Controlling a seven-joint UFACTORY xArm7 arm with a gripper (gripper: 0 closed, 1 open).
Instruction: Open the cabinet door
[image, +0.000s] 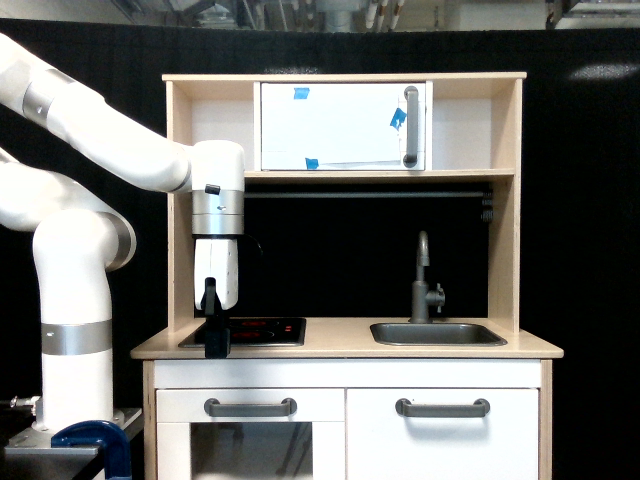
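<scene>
We see a toy kitchen of pale wood facing us, with the white arm reaching in from about nine o'clock and bending down over the left part of the desk. The black pincer hangs point-down over the near left edge of the hob, its tip at or just above the surface; we cannot tell whether its jaws are wide or narrow, since from here they read as one dark block, and nothing is visibly held. The cabinet door sits below the desk at about five o'clock, a plain white panel closed flush, with its horizontal grey bar handle near the top edge. The pincer is well apart from it, up and toward ten o'clock of that handle. Just beside the door, at seven o'clock, is the windowed oven door with its own grey bar. Above the door, the sink and grey tap sit in the desk. At twelve o'clock the upper shelf holds a white door with a vertical handle and bits of blue tape.
</scene>
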